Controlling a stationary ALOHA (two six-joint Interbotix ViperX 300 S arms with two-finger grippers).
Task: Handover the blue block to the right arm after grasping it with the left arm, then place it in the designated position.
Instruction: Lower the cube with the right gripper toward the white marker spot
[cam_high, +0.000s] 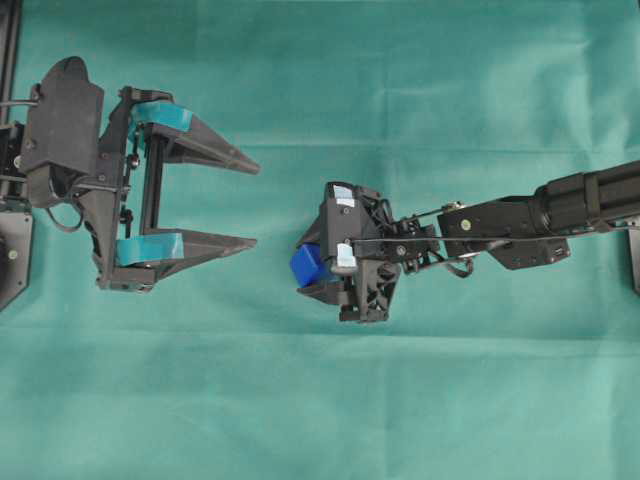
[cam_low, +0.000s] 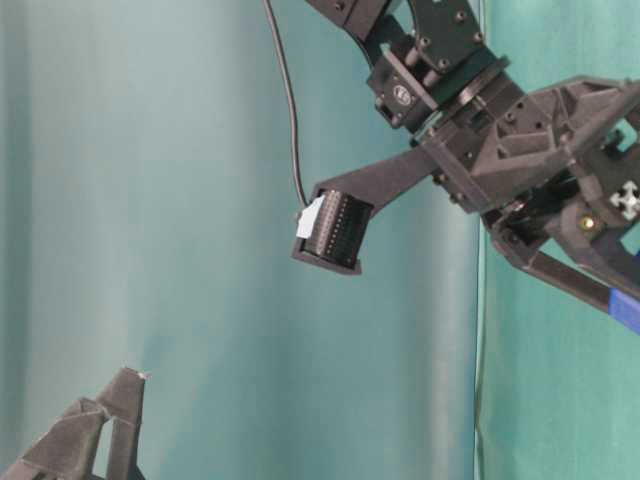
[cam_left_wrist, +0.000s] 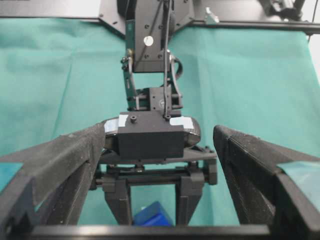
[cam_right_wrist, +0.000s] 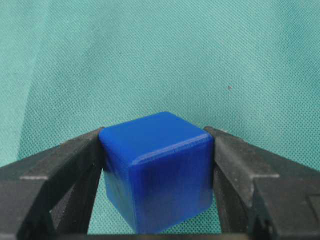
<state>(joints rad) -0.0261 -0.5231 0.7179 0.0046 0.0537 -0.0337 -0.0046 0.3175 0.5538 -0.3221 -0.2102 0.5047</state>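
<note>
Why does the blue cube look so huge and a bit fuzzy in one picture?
In the right wrist view the small bright blue cube sits right by the lens, so it looms large and soft-edged; overhead it looks tiny and sharp. The left wrist view blurs its own near fingers.

Left gripper (cam_high: 250, 201) at left side of overhead view, fingers pointing right toward centre, spread wide with nothing between. Right gripper (cam_high: 308, 268) just right of centre, reaching in from right edge, fingertips facing the left gripper, apart from it. Block (cam_right_wrist: 157, 172) between right gripper's two fingers, touching both, on the cloth (cam_high: 330, 400). Cloth under both arms, covering the whole table.
</note>
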